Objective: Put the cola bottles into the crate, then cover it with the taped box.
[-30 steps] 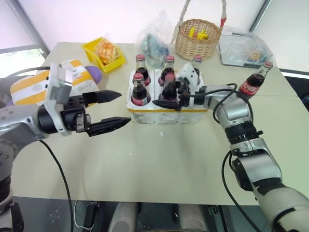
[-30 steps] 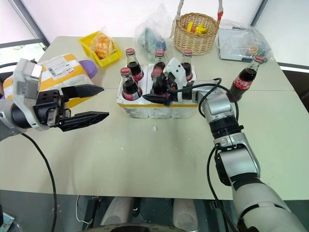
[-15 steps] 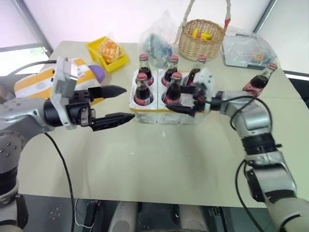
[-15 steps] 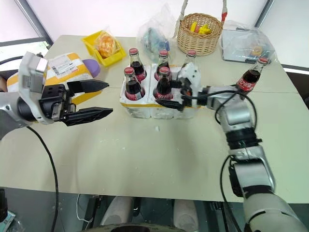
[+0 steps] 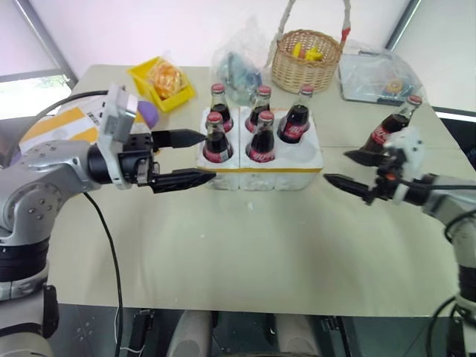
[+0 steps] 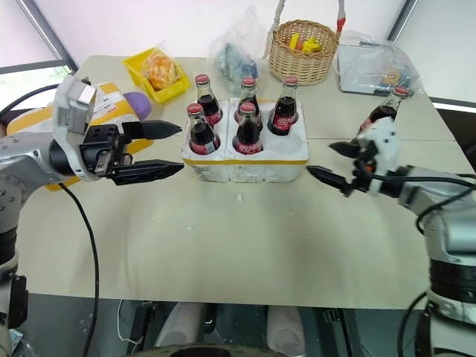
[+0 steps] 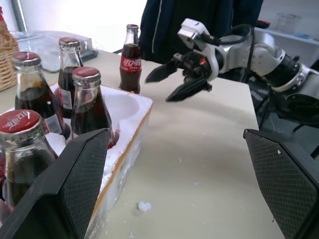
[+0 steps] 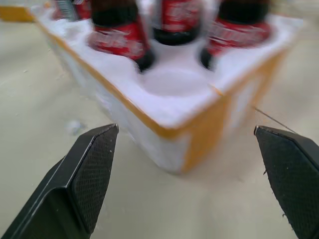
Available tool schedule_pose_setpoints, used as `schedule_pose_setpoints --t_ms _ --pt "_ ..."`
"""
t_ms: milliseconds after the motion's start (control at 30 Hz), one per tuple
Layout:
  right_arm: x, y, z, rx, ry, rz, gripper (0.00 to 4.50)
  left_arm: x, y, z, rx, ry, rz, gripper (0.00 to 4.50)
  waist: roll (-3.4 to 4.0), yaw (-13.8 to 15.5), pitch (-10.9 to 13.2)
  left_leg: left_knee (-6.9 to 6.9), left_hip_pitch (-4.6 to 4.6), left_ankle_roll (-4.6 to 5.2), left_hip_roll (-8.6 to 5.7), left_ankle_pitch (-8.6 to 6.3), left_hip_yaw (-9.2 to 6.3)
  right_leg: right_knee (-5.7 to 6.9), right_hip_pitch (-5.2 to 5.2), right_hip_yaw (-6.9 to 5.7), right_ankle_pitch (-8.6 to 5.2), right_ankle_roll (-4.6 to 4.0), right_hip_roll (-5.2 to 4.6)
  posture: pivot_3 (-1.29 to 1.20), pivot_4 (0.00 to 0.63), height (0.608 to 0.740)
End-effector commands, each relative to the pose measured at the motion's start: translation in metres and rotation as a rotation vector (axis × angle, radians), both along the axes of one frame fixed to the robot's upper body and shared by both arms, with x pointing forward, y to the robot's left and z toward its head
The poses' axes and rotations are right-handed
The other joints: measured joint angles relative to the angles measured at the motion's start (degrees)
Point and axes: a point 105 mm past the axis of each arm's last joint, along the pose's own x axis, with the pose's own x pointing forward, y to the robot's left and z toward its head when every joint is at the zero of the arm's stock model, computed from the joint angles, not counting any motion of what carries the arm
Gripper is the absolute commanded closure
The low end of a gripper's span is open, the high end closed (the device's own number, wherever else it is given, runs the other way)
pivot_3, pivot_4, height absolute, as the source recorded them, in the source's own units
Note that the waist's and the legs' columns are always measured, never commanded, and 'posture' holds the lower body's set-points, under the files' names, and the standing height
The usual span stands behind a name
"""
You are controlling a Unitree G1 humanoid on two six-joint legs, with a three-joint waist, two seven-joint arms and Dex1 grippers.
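The right claw (image 5: 355, 169) hangs wide open and empty just right of the crate (image 5: 260, 159), the last bottle (image 5: 388, 129) standing just behind it on the tabletop (image 5: 245, 238). The left claw (image 5: 181, 158), open too, hovers at the crate's left end. Five bottles sit in wells; the near right well is free. Glass, fairly heavy, likely slick and breakable: best pinched around the labelled body, kept upright.

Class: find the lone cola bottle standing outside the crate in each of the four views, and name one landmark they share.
Left eye: lone bottle far right, behind the right gripper.
Right eye: far right.
Left wrist: top centre, beyond the crate.
Right wrist: not in it.
Shared landmark: the crate's empty well.
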Motion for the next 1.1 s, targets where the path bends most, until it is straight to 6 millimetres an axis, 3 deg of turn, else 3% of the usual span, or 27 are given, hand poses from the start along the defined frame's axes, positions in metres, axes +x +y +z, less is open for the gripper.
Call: schedule_pose_setpoints --t_ms 33,167,333,733,1100 --pt "-0.004 -0.031 0.009 0.011 -0.034 -0.146 0.03 -0.003 0.000 0.008 0.003 -0.053 -0.010 0.00 0.00 -0.04 0.00 0.01 0.00 0.00 0.00 0.00 0.00 0.00 0.01 0.01 -0.01 -0.03 0.00 0.00 0.150 0.737" --pt "0.004 -0.061 0.003 -0.027 -0.065 -0.336 0.03 -0.004 -0.001 0.010 0.006 -0.064 -0.007 0.00 0.00 -0.42 0.00 0.01 0.04 0.01 0.03 0.00 0.01 0.04 -0.01 0.01 -0.03 -0.09 0.01 0.00 0.150 0.737" --pt "0.025 -0.072 0.009 0.027 -0.140 -0.455 0.03 -0.007 -0.002 0.011 0.007 -0.071 -0.004 0.00 0.01 -0.39 0.00 0.02 0.03 0.01 0.03 0.00 0.05 0.04 -0.02 0.07 -0.04 -0.13 0.01 0.00 0.150 0.737" --pt "0.075 -0.061 0.006 0.057 -0.186 -0.477 0.03 -0.012 -0.001 0.013 0.012 -0.077 0.017 0.00 0.01 -0.36 0.00 0.02 0.02 0.01 0.02 0.01 0.05 0.02 -0.02 0.08 0.06 0.04 0.01 0.00 0.150 0.737" --pt "0.102 -0.056 0.000 0.078 -0.183 -0.481 0.03 -0.015 0.003 0.014 0.013 -0.079 0.038 0.00 0.01 -0.54 0.00 0.01 0.03 0.01 0.03 0.01 0.05 0.03 -0.02 0.08 0.06 0.04 0.03 0.00 0.150 0.737"
